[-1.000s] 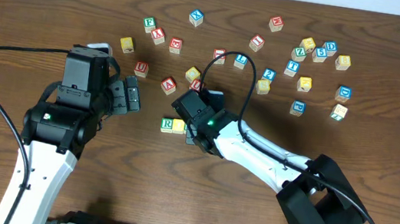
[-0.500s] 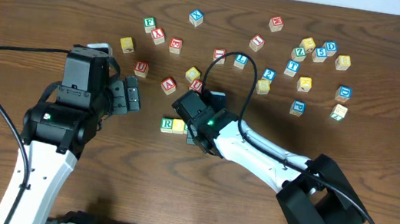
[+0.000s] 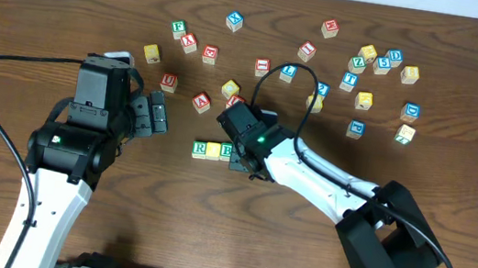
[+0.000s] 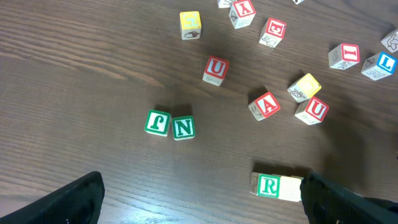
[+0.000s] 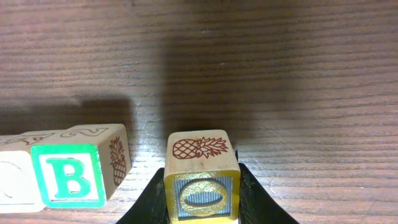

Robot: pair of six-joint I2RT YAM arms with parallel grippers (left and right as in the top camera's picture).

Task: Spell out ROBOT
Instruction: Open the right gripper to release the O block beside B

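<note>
My right gripper is clenched on the yellow O cube, just right of the green B cube with a gap between them. B touches another yellow cube, which touches the green R cube. My left gripper hangs spread wide, empty. The dark wood-grain table carries loose cubes scattered farther back. From overhead the arm hides the held cube, and the far letters are too small to read surely.

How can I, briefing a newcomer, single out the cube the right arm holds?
Follow the right arm to its end effector, beside the green B cube. The held cube stands apart from it and shows a yellow O with a pineapple on top.
</note>
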